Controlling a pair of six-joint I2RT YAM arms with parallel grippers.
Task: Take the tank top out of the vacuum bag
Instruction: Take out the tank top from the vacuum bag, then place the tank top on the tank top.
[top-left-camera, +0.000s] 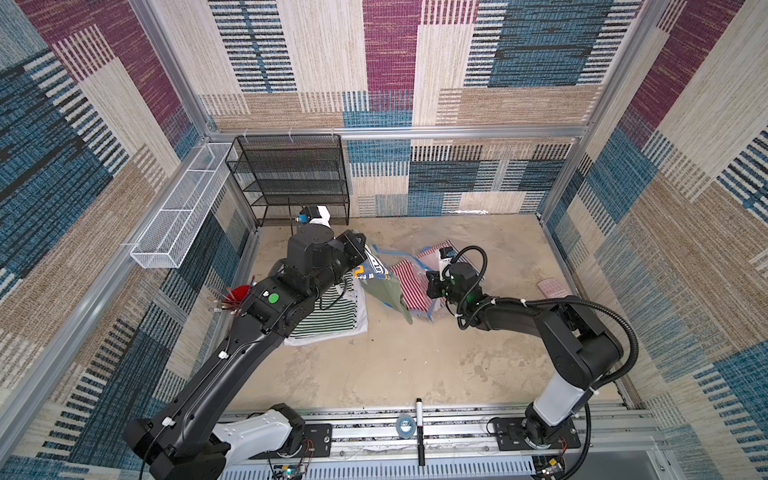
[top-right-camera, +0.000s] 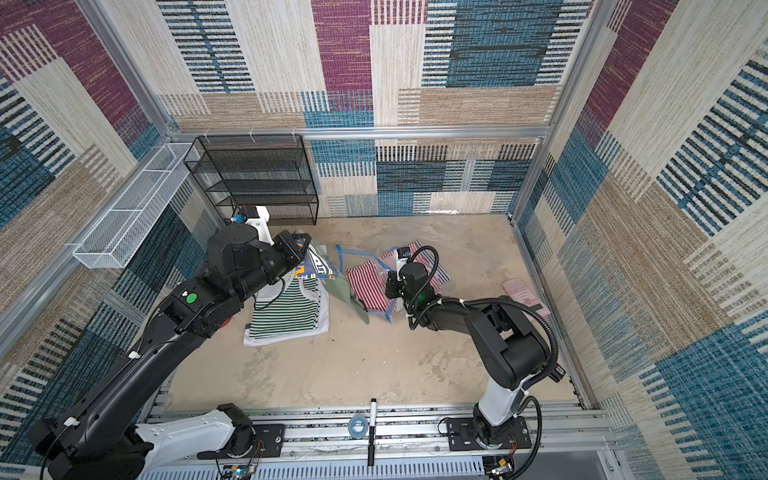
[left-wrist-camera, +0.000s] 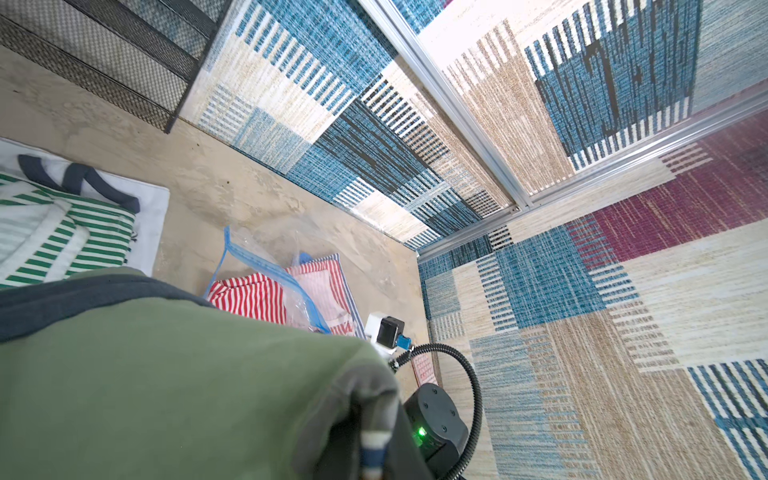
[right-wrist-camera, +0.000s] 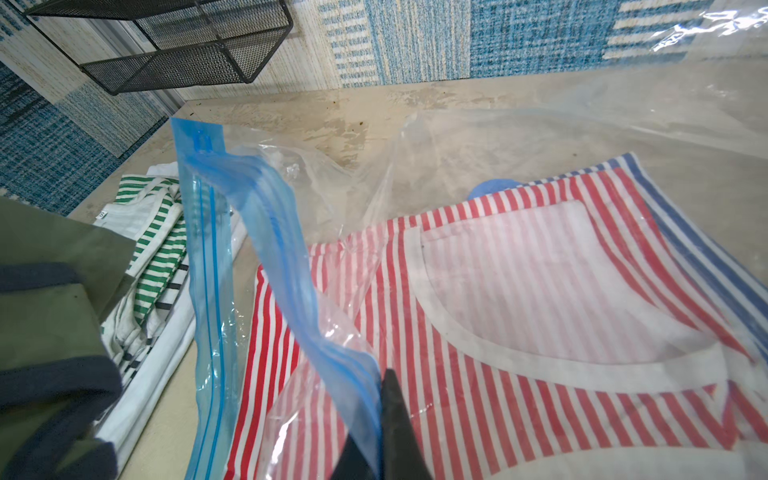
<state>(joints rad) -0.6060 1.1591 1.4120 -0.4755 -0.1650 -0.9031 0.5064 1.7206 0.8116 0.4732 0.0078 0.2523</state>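
Right wrist view: right gripper (right-wrist-camera: 376, 436) clamps blue zip strip (right-wrist-camera: 286, 257) of clear crinkly plastic vacuum bag (right-wrist-camera: 478, 137); left gripper (top-left-camera: 363, 252) grips olive-green tank top (top-left-camera: 385, 293), trailing lengthwise toward bag mouth.

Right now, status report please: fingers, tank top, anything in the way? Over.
Left fingers shut on green tank top, lifted outside the bag. Right fingers pinch bag's blue zip strip. Red-striped top inside.
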